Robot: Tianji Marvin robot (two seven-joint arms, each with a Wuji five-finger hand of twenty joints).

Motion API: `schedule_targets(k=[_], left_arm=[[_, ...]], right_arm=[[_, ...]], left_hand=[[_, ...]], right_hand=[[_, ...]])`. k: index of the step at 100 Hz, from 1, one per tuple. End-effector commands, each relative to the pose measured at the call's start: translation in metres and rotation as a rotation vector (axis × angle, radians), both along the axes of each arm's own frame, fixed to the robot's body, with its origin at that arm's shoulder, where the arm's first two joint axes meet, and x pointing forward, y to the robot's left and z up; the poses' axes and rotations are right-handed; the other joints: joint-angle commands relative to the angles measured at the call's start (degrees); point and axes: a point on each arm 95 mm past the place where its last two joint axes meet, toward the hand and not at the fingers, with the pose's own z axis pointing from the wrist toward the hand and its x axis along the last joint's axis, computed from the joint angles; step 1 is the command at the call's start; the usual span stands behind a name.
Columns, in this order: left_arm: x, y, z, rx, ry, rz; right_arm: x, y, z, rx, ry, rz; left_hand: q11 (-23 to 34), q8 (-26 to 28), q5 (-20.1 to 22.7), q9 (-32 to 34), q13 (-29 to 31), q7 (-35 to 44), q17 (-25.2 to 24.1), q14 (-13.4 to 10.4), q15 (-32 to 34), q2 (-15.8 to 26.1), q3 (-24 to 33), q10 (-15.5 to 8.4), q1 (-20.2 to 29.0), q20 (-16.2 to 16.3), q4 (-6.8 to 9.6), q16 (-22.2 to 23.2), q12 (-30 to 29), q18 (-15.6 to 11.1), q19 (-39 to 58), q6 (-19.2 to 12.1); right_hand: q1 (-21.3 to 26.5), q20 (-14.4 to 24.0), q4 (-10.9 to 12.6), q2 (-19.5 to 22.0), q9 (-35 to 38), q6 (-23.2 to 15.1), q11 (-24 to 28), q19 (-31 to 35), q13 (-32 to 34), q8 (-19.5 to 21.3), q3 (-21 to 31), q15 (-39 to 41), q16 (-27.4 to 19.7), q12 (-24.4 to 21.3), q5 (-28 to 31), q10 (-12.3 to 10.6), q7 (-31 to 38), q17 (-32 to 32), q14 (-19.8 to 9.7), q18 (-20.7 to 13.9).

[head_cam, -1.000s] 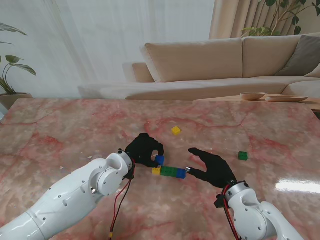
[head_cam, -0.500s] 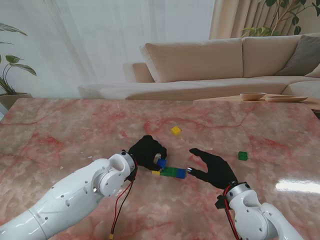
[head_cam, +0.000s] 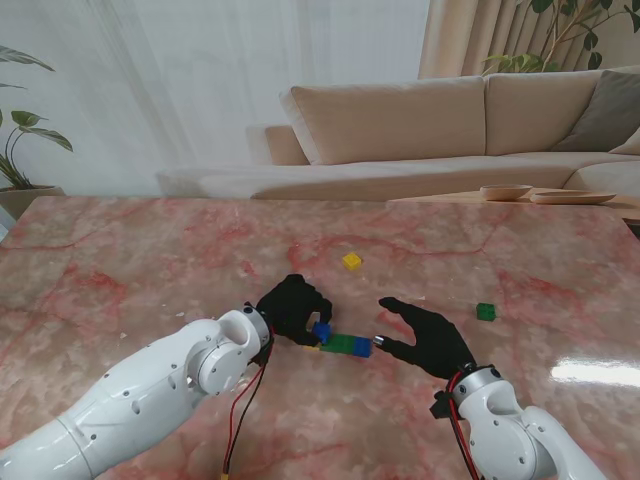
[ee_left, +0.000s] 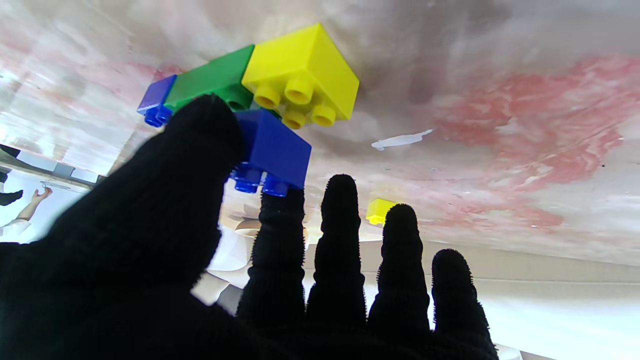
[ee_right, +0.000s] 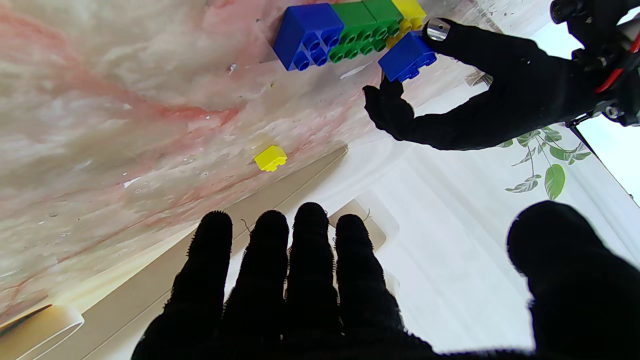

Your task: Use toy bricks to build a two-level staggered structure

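From the stand camera I see my left hand (head_cam: 292,309) near the middle of the marble table (head_cam: 120,260), thumb and forefinger pinching a small blue brick (head_cam: 322,332). It sits at the left end of the brick row (head_cam: 346,345), a yellow, a green and a blue piece in line. My right hand (head_cam: 428,338) rests just right of that row, fingers spread, holding nothing, one fingertip close to the blue end; I cannot tell whether it touches. A loose yellow brick (head_cam: 352,261) lies farther from me, and a loose green brick (head_cam: 486,311) sits well to the right. The near and left parts of the table are bare marble, and the far edge lies well beyond the bricks.

In the left wrist camera the thumb (ee_left: 200,145) and forefinger (ee_left: 277,230) clamp the blue brick (ee_left: 272,150), which overlaps the seam between the row's yellow piece (ee_left: 300,70) and green piece (ee_left: 215,77). Whether it is seated there I cannot tell. The other three fingers stand straight and free.

In the right wrist camera my four fingers (ee_right: 280,270) lie side by side with the thumb (ee_right: 565,260) wide apart, palm empty. The row (ee_right: 350,30) and the pinched brick (ee_right: 406,55) show ahead, the loose yellow one (ee_right: 270,158) apart on open marble.
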Motion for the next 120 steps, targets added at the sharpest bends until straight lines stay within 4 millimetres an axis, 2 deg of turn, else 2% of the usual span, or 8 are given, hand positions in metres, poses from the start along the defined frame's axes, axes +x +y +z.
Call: schedule_targets(k=[1, 88, 120], left_arm=[[-0.0011, 0.0013, -0.0040, 0.007, 0.003, 0.003], [-0.0008, 0.0003, -0.0047, 0.037, 0.004, -0.010], [-0.0009, 0.0001, -0.0062, 0.050, 0.010, -0.012]], right_arm=[[-0.0035, 0.0009, -0.0049, 0.005, 0.024, 0.003], [-0.0033, 0.0018, -0.0059, 0.006, 0.029, 0.013], [-0.0034, 0.0010, -0.0061, 0.007, 0.032, 0.015]], left_hand=[[-0.52, 2.45, 3.61, 1.58, 0.19, 1.68, -0.88, 0.53, -1.49, 1.30, 1.88, -0.96, -1.53, -0.09, -0.25, -0.21, 1.16, 0.43, -0.72, -3.97], [-0.69, 3.31, 3.12, 1.12, 0.04, 0.34, -0.82, 0.49, -1.59, 1.46, 2.49, -1.08, -2.93, 0.61, -0.30, -0.17, 1.20, 0.34, -1.40, -3.23], [-0.73, 4.72, 1.28, 0.58, -0.38, 0.26, -0.94, 0.52, -1.67, 2.10, 3.07, -1.07, -4.29, 0.68, -0.20, -0.15, 1.20, 0.31, -1.86, -2.86]], right_hand=[[0.62, -0.57, 0.80, -0.51, 0.27, -1.00, 0.31, 1.03, 0.18, -0.52, 0.65, 0.11, -0.32, 0.92, 1.19, -1.02, 0.49, 0.05, 0.04, -0.81], [0.63, -0.54, 0.78, -0.53, 0.41, -0.95, 0.38, 1.13, 0.34, -0.56, 0.67, 0.16, -0.32, 0.95, 1.26, -0.90, 0.54, 0.21, 0.01, -0.82], [0.68, -0.53, 0.77, -0.48, 0.42, -0.96, 0.39, 1.17, 0.30, -0.58, 0.68, 0.13, -0.34, 0.96, 1.26, -0.79, 0.54, 0.25, 0.01, -0.86]])
